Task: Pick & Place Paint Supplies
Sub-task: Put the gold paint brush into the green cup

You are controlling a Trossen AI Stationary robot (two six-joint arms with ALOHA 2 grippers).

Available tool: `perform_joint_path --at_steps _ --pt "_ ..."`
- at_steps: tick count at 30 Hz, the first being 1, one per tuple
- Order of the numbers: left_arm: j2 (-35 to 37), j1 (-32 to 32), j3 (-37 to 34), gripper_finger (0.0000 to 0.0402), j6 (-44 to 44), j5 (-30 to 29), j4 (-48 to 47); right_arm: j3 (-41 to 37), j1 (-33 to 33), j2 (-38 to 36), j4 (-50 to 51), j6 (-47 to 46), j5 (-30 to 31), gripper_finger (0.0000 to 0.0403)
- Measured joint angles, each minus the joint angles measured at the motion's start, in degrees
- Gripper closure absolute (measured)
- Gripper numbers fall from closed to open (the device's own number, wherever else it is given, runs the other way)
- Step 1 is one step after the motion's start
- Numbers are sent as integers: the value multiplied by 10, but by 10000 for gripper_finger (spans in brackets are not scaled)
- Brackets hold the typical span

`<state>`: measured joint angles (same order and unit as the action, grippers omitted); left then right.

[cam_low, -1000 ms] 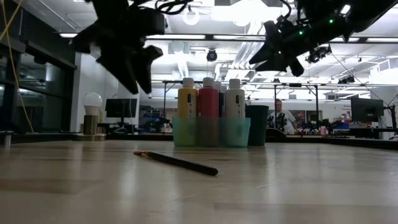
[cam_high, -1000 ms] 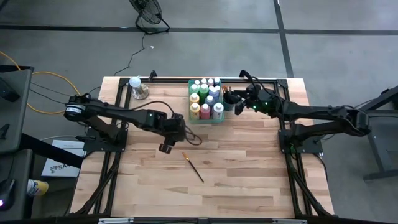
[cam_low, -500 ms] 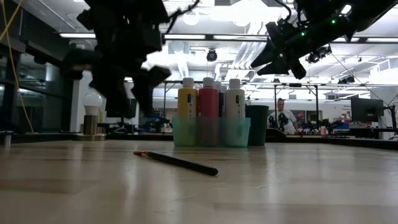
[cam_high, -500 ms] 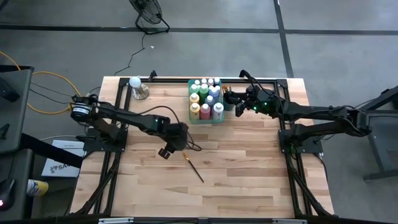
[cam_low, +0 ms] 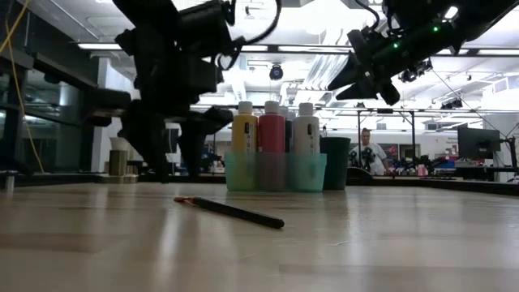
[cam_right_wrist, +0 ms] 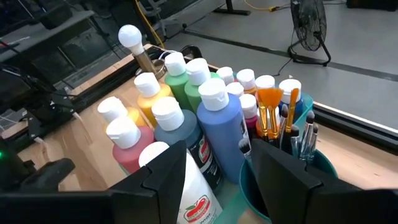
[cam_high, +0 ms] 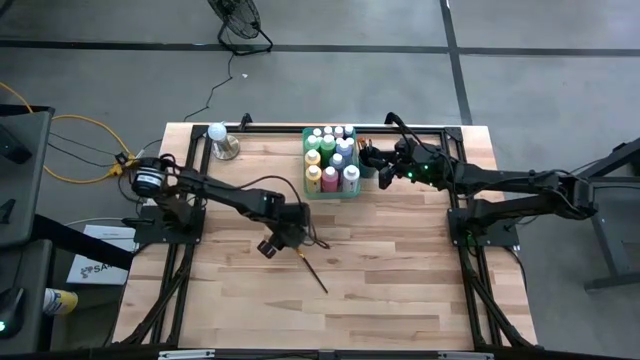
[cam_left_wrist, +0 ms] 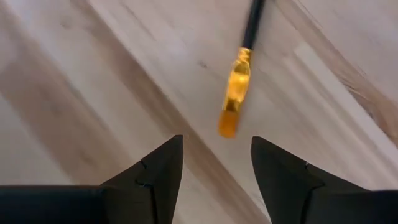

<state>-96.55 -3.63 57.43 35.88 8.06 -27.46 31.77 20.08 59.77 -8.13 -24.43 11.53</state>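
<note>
A paintbrush (cam_high: pixel 311 270) with a dark handle and an orange-gold bristle end (cam_left_wrist: pixel 234 98) lies flat on the wooden table (cam_high: pixel 400 270). My left gripper (cam_high: pixel 290 240) hangs open low over the table, pointing steeply down just short of that bristle end; its fingers (cam_low: pixel 151 150) touch nothing. White-capped paint bottles (cam_high: pixel 330 160) stand in a green tray (cam_low: pixel 276 172). Beside the tray a teal cup (cam_right_wrist: pixel 280 180) holds several brushes. My right gripper (cam_high: pixel 368 158) hovers open above the cup and bottles (cam_right_wrist: pixel 214 124).
A metallic stand with a white ball top (cam_high: pixel 218 140) stands at the table's far left. The near half of the table holds only the brush. A person (cam_low: pixel 369 150) sits in the room beyond the far edge.
My left gripper has come down toward the table and a little toward the brush's bristle end, rolling as it sank; its fingers have stayed equally wide. The brush has not moved.
</note>
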Motion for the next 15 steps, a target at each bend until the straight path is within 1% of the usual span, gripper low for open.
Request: perform_joint_path --at_steps 7,10,15 --pt "-25 -29 0 217 18 6 8 0 0 0 8 -12 0 228" --pt "-30 -41 0 217 17 -9 13 0 0 0 10 -12 0 228" --pt "-37 -43 1 222 12 -26 22 0 0 0 11 -12 0 228"
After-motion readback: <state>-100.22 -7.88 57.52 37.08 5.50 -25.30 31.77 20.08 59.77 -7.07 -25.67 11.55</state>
